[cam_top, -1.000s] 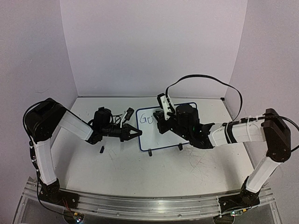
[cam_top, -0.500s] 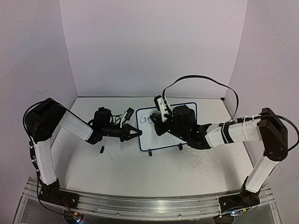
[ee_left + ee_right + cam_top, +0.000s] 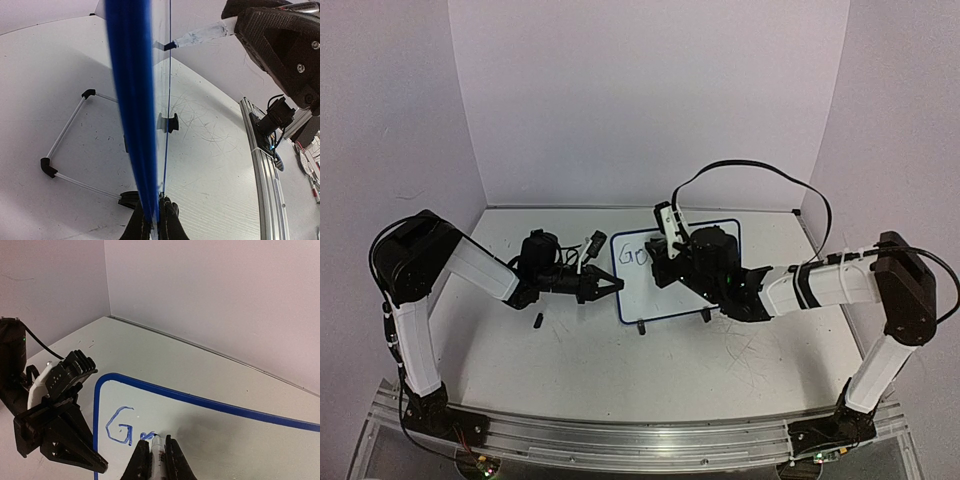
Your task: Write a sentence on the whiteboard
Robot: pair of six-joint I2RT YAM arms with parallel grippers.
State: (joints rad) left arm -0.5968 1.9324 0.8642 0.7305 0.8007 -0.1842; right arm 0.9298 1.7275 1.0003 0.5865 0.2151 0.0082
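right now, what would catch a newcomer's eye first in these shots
The blue-framed whiteboard stands on its feet mid-table, its left edge pinched by the left gripper. Near its upper left corner, the right gripper holds a marker with its tip at the board, beside blue lettering that starts with a G.

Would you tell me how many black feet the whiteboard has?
2, both under the whiteboard's near edge: one foot at left, another foot further right; others may be hidden.
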